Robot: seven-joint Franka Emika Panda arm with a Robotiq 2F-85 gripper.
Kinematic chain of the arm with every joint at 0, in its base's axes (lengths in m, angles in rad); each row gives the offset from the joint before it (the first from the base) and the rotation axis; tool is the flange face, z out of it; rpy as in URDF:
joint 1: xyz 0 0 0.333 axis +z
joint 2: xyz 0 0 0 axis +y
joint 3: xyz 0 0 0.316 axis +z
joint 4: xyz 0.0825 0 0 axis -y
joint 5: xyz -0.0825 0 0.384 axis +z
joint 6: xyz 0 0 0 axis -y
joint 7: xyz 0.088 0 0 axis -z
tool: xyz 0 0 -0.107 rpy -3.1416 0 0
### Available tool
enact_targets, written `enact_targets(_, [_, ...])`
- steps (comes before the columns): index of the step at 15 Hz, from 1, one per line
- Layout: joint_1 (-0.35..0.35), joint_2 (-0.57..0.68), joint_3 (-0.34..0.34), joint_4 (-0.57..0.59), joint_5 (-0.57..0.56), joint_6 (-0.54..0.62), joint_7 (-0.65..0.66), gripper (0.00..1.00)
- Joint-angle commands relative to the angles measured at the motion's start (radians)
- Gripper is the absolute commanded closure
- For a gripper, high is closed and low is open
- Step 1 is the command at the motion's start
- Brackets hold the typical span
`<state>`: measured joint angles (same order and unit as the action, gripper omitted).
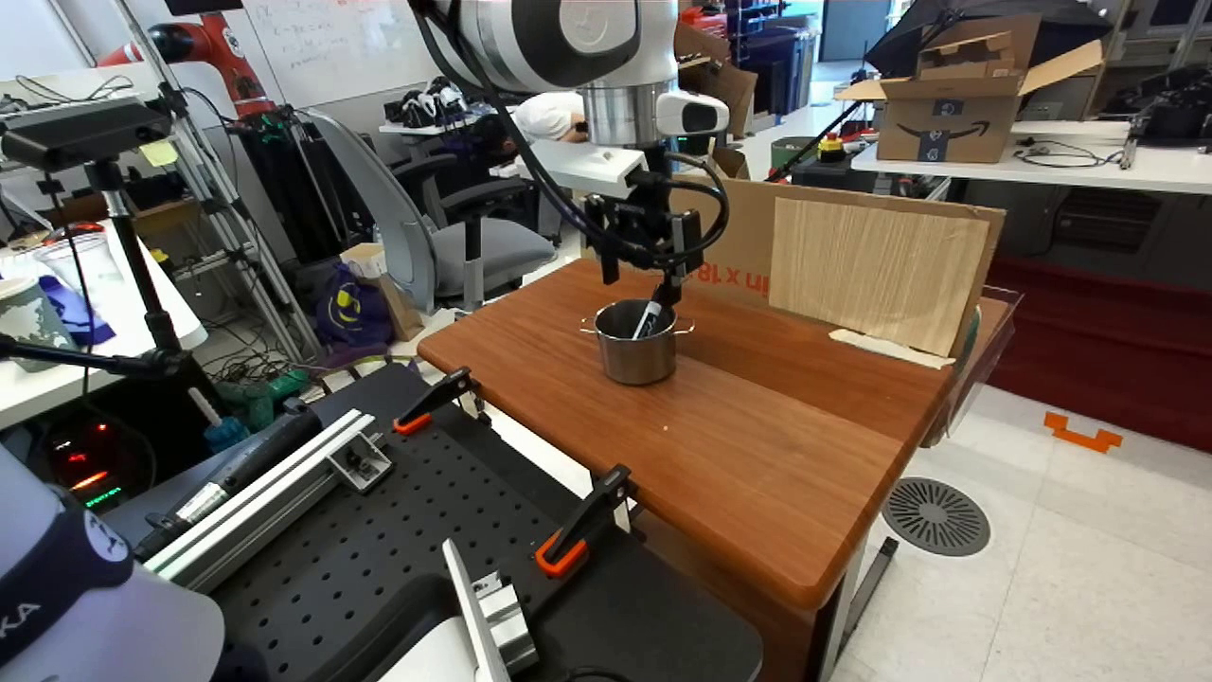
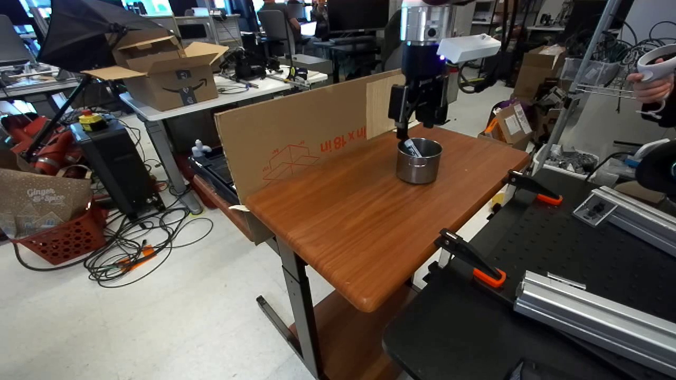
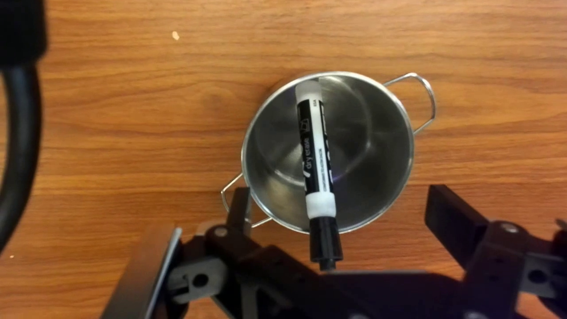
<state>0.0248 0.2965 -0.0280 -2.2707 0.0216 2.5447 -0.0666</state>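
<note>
**Gripper (image 3: 339,190) released, marker (image 3: 316,150) leaning in pot (image 1: 639,362)**

Hand state: fingers (image 3: 456,223) spread wide, no grip on anything. In the wrist view the marker runs between them with a visible gap on each side. Gripper sits low, just above the pot in both exterior views.

Marker: dry erase, black and white barrel, black cap. White end is down inside the pot near the wall farther from the gripper; cap end sticks up and out past the rim on the gripper side. Tilted. Can't tell if the cap touches the gripper or if the barrel rests on the rim.

Pot: shiny metal, upright on the wooden table (image 1: 776,436), 2 wire handles (image 3: 433,106) on opposite sides. 1 finger overlaps a handle in the wrist view; contact unclear.

Surroundings: cardboard panel (image 2: 274,126) with red print stands along a table edge, wood-grain sheet (image 1: 876,270) on its face. Black perforated board (image 1: 445,493) beside the table, 2 clamps (image 2: 470,257) with orange pads at its edge, metal profile (image 2: 597,316) on top. Background: open cardboard box (image 1: 947,128) on a white table (image 1: 1155,175), grey chair (image 1: 492,251).
</note>
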Motion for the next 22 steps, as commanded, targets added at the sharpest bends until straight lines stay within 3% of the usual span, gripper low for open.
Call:
enact_targets(1, [-0.015, 0.044, 0.005, 0.033, -0.031, 0.034, -0.008, 0.0])
enact_targets(3, [-0.015, 0.062, 0.003, 0.046, -0.032, 0.046, 0.001, 0.0])
enact_targets(4, [-0.016, 0.068, 0.005, 0.052, -0.028, 0.051, 0.002, 0.25])
enact_targets(5, [-0.019, 0.074, 0.008, 0.056, -0.02, 0.06, -0.001, 0.26])
enact_targets(14, [-0.029, 0.077, 0.014, 0.069, 0.001, 0.073, -0.002, 0.95])
enact_targets(15, [-0.03, 0.075, 0.013, 0.07, 0.001, 0.069, 0.001, 0.99])
enact_targets(22, [-0.029, -0.039, 0.007, 0.052, -0.002, 0.053, 0.02, 0.95])
